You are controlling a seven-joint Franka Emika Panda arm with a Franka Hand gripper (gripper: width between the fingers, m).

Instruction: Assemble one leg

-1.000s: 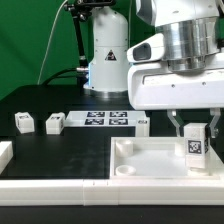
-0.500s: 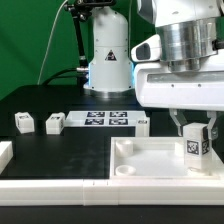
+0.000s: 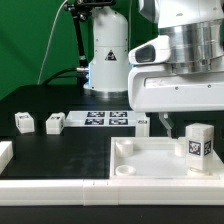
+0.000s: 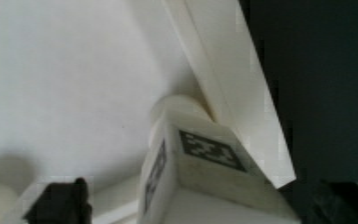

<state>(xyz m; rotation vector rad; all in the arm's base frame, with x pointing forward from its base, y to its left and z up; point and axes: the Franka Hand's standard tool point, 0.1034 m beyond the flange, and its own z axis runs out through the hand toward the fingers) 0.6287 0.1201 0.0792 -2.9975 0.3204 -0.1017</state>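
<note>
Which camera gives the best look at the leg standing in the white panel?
The exterior view: the leg shows whole, upright in a corner of the panel, with its tag facing the camera. The wrist view shows it only close up, blurred and cut off by the frame edge.

End effector (image 3: 188,122) low, pointing straight down, jaws apart.

Up at the back, a plain green backdrop (image 3: 35,40) fills the exterior view's left, dark and unevenly lit. Below it a matte black table (image 3: 70,100) spreads right across the scene, catching a soft, dull sheen from the light overhead. In the wrist view, that same dark tabletop shows as a black strip along one edge.
</note>
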